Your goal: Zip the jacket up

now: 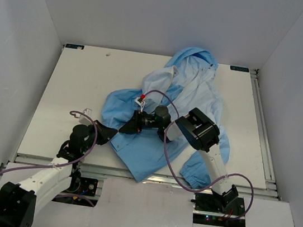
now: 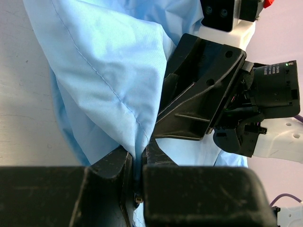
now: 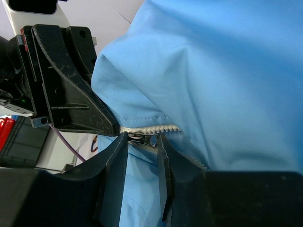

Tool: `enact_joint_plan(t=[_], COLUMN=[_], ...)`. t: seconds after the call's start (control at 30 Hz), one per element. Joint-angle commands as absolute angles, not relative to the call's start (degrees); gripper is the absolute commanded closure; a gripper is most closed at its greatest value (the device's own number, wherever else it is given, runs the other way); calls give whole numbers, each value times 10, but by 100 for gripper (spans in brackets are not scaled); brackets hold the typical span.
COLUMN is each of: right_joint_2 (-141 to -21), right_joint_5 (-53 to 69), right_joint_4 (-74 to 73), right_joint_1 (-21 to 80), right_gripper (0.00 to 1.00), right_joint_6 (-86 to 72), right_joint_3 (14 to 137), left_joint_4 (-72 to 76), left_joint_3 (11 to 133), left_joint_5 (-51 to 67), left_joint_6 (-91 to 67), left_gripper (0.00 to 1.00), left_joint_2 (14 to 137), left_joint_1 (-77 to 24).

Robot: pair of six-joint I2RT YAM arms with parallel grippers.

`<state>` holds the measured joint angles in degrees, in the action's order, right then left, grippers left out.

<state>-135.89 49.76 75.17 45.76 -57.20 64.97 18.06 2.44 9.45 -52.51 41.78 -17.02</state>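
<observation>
The light blue jacket (image 1: 199, 97) lies crumpled across the middle of the table, hood toward the far edge. My left gripper (image 1: 112, 132) is at its lower left hem, shut on a fold of the fabric (image 2: 109, 71), jaws pinched together (image 2: 136, 158). My right gripper (image 1: 129, 126) reaches in from the right and meets it tip to tip. In the right wrist view its fingertips (image 3: 143, 142) stand narrowly apart, closed on the dark zipper pull (image 3: 147, 139) at the end of the pale zipper teeth (image 3: 156, 128). The left gripper's black finger (image 3: 71, 94) sits just left of the pull.
The white table (image 1: 70, 91) is boxed in by white walls on three sides. Purple cables (image 1: 165, 155) loop from both arms. The right arm's elbow (image 1: 200, 129) hangs over the jacket. A small red tag (image 1: 141, 97) sits on the right wrist.
</observation>
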Motion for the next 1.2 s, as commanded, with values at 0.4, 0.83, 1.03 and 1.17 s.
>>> enact_joint_plan(t=[0.4,0.83,1.03,1.17], right_joint_2=[-1299,-1250,-1260,-1269], right_joint_5=[436,432,455,456], right_joint_4=[796,724,775,785], right_joint_1=[414,416,428,436], right_gripper=[92,69,58,56], right_joint_6=[-506,-440,-487,-505], right_joint_3=[562,559,568,579], left_joint_4=[192,199,203,202], left_joint_3=[-42,-47,-48,-49], left_joint_5=[100,111,112,112], left_joint_6=[-517,-513,-512,-512], left_gripper=[100,100,100,100], left_joint_2=[409,408,410,406], left_joint_1=[-171,-171,-171,-171])
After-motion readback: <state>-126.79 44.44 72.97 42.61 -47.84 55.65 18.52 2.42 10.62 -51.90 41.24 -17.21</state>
